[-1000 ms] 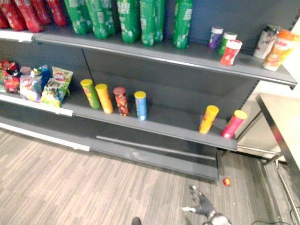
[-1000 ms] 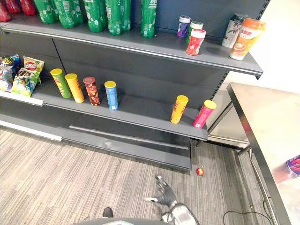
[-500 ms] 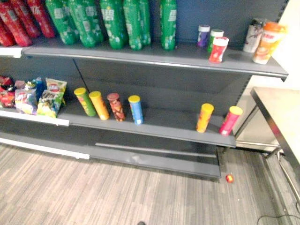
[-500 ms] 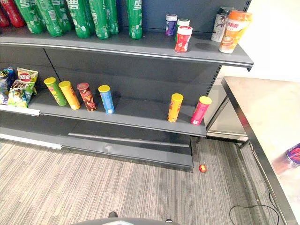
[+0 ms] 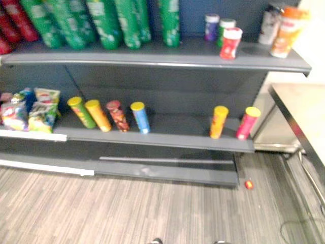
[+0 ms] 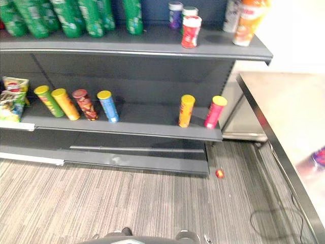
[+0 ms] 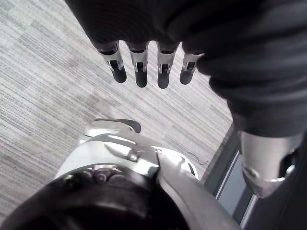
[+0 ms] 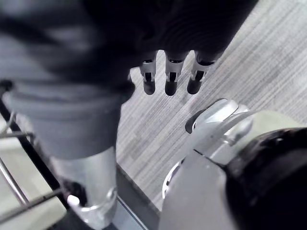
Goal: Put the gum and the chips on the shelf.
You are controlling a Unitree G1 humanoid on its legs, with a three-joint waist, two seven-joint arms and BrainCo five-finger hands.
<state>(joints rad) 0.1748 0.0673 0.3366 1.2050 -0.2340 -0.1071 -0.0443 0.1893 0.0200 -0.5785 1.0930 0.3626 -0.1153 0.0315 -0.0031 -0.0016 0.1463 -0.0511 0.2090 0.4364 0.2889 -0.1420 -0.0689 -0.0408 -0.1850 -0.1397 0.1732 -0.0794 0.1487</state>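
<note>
My head cameras look square onto the upper shelf and the middle shelf. The gum sits up top. A red gum jar with a pale lid stands upright near the front edge. A purple jar and a green-capped jar stand just behind it, by the back wall. To their right stand a pale can and an orange cup. To their left runs a row of green bottles, and the left eye view adds red bottles at the far left.

The chips are on the middle shelf, as tall tubes standing on end with coloured lids. A green tube, an orange tube, a dark red tube and a blue tube stand side by side. Well apart to the right, a yellow tube and a pink tube stand near the shelf's right end. Snack bags sit at its left end. A small red ball lies on the floor by the shelf's lower right corner.

The right eye view gives me more of the steel surface. At its right edge is a purple-blue thing, perhaps a pack, though I can't make it out.

The wrist views give me the hands. The left robot hand hangs over the floor with loose, straight fingers and nothing in them. The right robot hand hangs the same way, also empty.
</note>
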